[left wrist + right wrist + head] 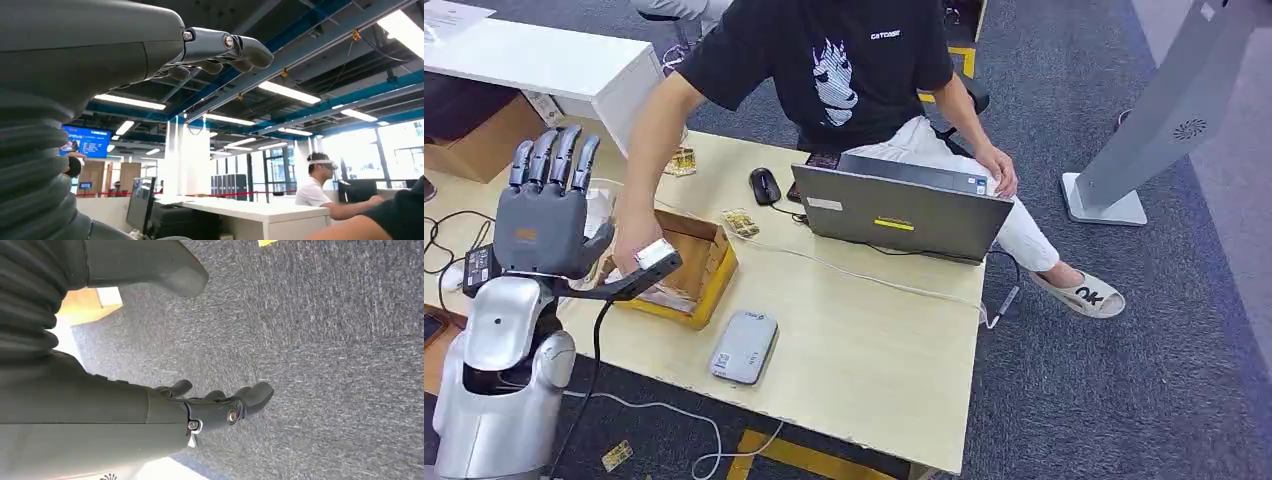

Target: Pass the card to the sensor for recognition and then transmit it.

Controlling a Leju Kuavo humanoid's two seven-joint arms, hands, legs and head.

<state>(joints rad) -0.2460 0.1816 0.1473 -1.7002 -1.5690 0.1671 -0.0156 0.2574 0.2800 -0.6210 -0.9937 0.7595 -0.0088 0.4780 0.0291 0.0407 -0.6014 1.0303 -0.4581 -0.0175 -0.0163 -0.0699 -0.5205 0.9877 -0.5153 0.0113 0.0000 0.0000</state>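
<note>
Pale wood counter on grey carpet: one cardboard box, one grey sensor just beside the box toward the robot, one laptop and one mouse beyond it. Left robot hand raised beside the box, fingers straight, grasping nothing; a person's hand reaches into the box holding a white card. Right robot hand hangs over carpet, fingers loosely spread, released.

A flat grey sensor lies on the wooden table, just beside the cardboard box.

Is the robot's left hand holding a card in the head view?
No: the left hand is raised with fingers straight and nothing in it.
</note>
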